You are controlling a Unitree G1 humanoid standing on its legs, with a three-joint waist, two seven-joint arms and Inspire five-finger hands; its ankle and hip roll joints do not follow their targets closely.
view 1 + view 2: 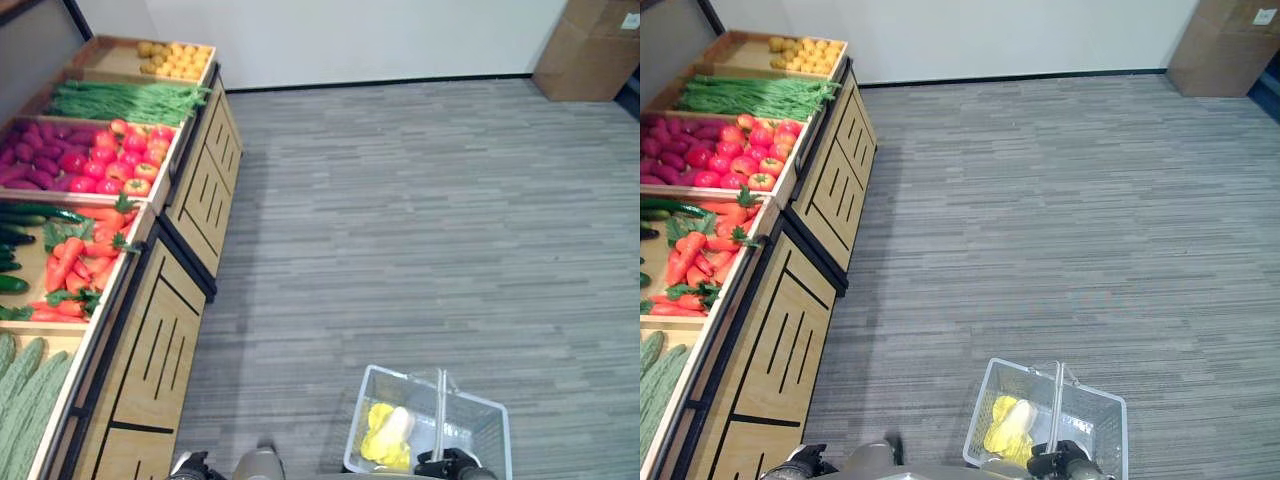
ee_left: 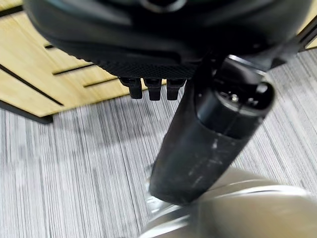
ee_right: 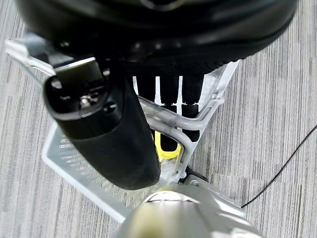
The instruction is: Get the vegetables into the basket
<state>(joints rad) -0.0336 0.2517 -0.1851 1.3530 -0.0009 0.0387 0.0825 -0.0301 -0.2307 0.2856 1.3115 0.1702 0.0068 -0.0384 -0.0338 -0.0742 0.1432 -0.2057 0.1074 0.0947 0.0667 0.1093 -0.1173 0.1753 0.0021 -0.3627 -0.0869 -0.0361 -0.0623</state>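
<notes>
A pale grey plastic basket (image 1: 480, 425) hangs low over the carpet at the lower right, with a pale yellow leafy vegetable (image 1: 388, 435) inside. My right hand (image 1: 452, 466) is shut on the basket's handle (image 1: 440, 400); in the right wrist view its fingers (image 3: 168, 106) curl round the handle bar (image 3: 200, 116). My left hand (image 1: 190, 465) hangs by the stand's front, fingers (image 2: 153, 89) relaxed and holding nothing. The wooden produce stand (image 1: 170, 330) on the left carries carrots (image 1: 85, 265), tomatoes (image 1: 125, 160), cucumbers (image 1: 25, 215) and green beans (image 1: 125, 100).
Purple sweet potatoes (image 1: 35, 155), yellow fruit (image 1: 175, 58) and ridged green gourds (image 1: 25, 395) fill other bins of the stand. A cardboard box (image 1: 590, 45) stands against the far wall at the right. Grey carpet (image 1: 420, 220) stretches between the stand and the wall.
</notes>
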